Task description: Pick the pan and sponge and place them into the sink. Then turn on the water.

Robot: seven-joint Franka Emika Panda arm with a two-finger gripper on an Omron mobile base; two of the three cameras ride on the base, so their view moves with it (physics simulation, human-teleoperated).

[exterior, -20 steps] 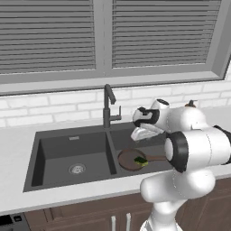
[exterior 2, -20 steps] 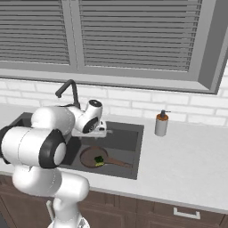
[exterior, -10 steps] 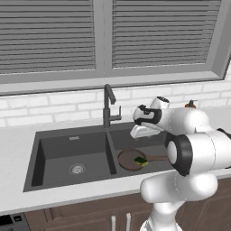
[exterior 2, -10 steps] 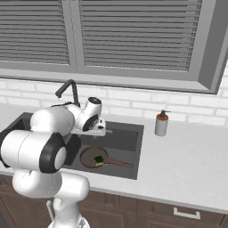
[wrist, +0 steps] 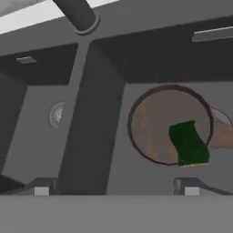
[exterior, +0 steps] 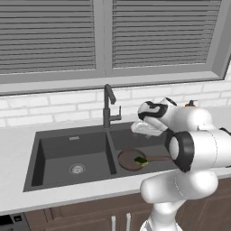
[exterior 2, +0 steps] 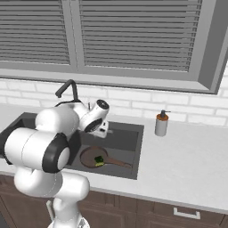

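In the left base view, the double-basin sink sat sunk in the pale bench. Its right basin held the frying pan, handle pointing right, with the green-and-yellow sponge lying in the pan. The left basin held nothing but its silver drain. The end effector hung above the right basin, near the gooseneck faucet; no water stream was visible, so I judged that turning on the water was the step left. The risk from here lay in the approach: the spout and lever sat close together, and a slightly off push could slip past the lever or knock the spout sideways.

In the right base view, the pan and sponge lay in the near basin, and the soap bottle stood well apart on the bench by the wall. The arm hid the fingers here.

In the hand view, the camera looked down at the sponge resting on the pan, with the faucet base at the top. The two fingertips stood wide apart with nothing between them: the end effector was empty and spread.
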